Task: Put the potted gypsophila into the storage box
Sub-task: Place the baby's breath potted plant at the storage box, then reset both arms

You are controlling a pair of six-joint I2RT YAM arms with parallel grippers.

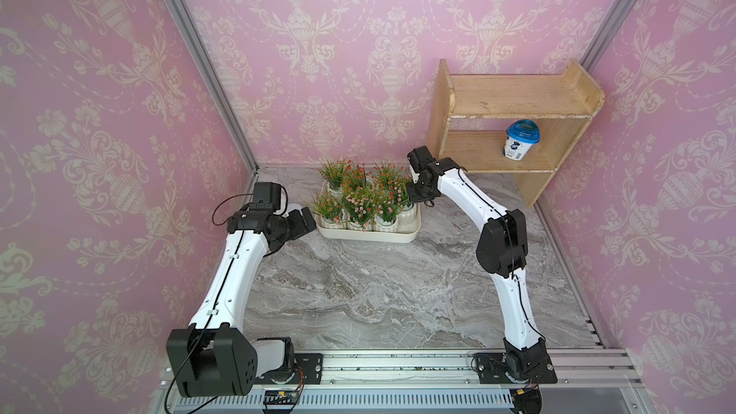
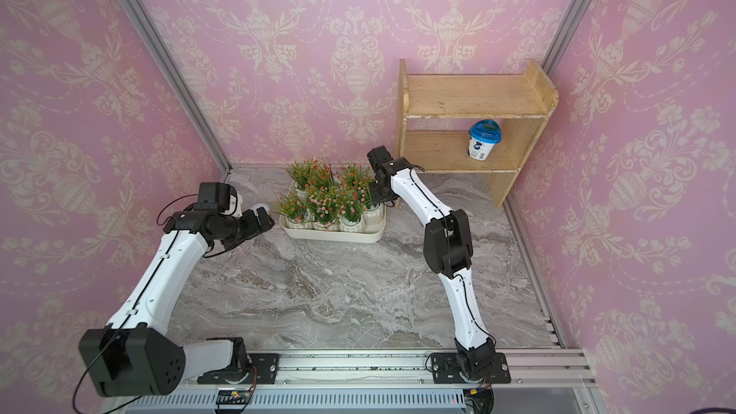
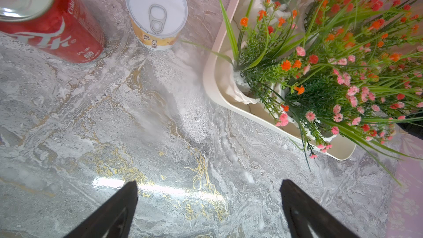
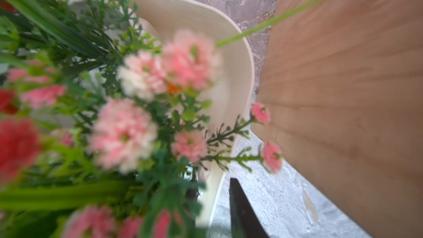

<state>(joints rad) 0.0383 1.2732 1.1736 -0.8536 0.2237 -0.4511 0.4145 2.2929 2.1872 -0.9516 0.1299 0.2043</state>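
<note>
The storage box is a cream tub at the back of the marble table, and several potted gypsophila stand in it. Its rim also shows in the left wrist view and the right wrist view. My right gripper hangs over the box's right end, above a white pot with pink flowers. One finger is outside the rim, the other is half hidden in leaves, and a gap separates them. My left gripper is wide open over bare table, left of the box.
A wooden shelf unit stands right of the box, close to my right wrist, with a blue-lidded cup on its lower board. A red cola can and a pull-tab tin stand near my left gripper.
</note>
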